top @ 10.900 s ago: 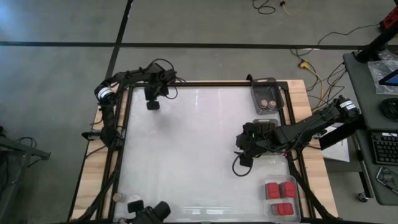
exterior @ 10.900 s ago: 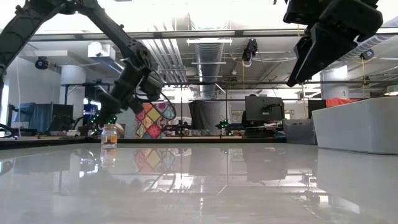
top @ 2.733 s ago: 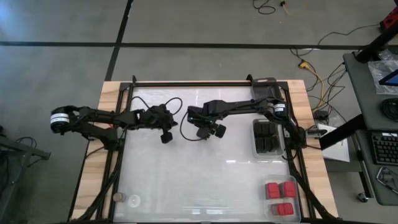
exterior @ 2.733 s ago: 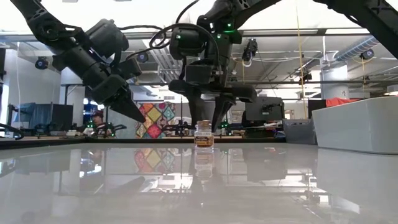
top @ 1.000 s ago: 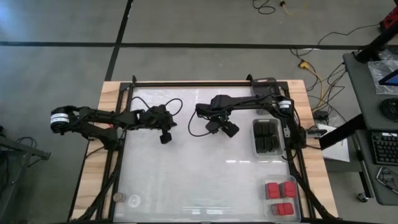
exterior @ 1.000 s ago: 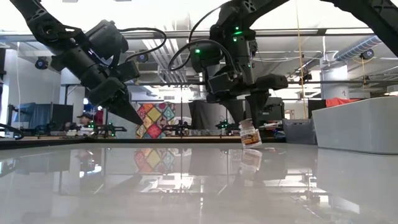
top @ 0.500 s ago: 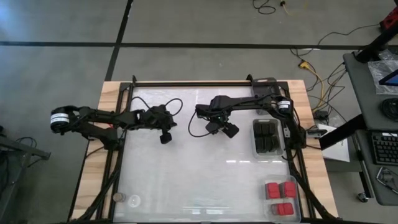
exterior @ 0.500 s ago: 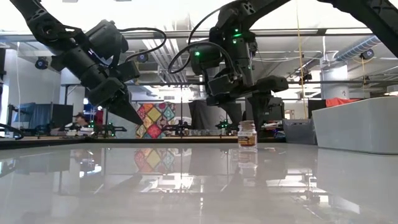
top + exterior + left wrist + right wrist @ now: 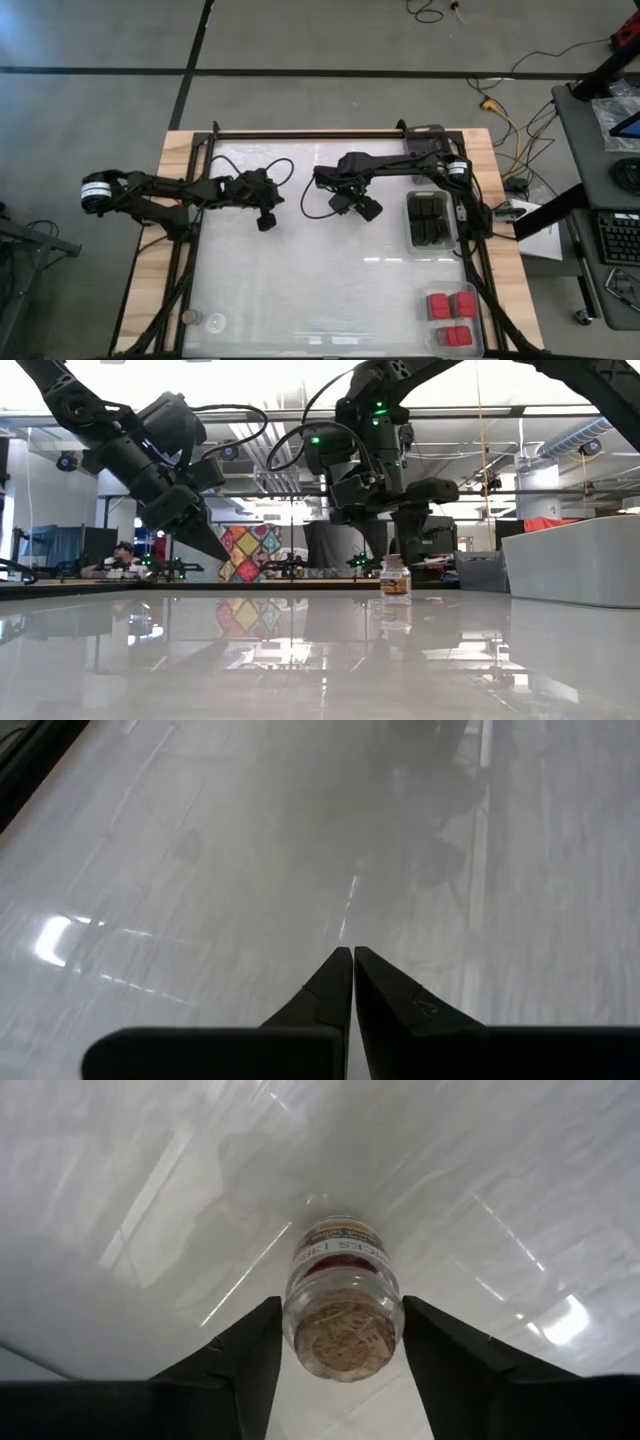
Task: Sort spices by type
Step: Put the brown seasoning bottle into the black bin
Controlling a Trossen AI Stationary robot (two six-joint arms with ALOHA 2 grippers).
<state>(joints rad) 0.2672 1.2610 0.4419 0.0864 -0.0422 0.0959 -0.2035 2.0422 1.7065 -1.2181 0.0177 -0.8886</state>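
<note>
A tiny round spice jar (image 9: 340, 1260) with a brownish cork top stands upright on the white table, right of centre, also seen in the low view (image 9: 395, 578). My right gripper (image 9: 340, 1305) points straight down over it, one finger on each side of the jar's top. In the high view this gripper (image 9: 365, 208) hides the jar. My left gripper (image 9: 266, 222) hangs shut and empty above the table's left half, slanting down (image 9: 345, 955). Dark blocks lie in a clear tray (image 9: 430, 220), red blocks in another (image 9: 450, 318). My right gripper pinches the jar's upper part, just under the cork top (image 9: 300, 1295), between its two fingers (image 9: 255, 1350). The fingers come from above and point down. The jar stays upright with its base on the table.
A third clear tray (image 9: 425, 135) at the far right corner lies partly under the right arm. Two small round things (image 9: 190, 318) sit at the near left corner. The middle and near part of the table (image 9: 320, 290) is bare. Beyond the table a person (image 9: 122, 555) sits.
The jar hung tilted in my right gripper's fingers a second ago; now it stands upright with its base on the table, a little farther toward the left arm. Both arms have moved since the earliest pictures.
</note>
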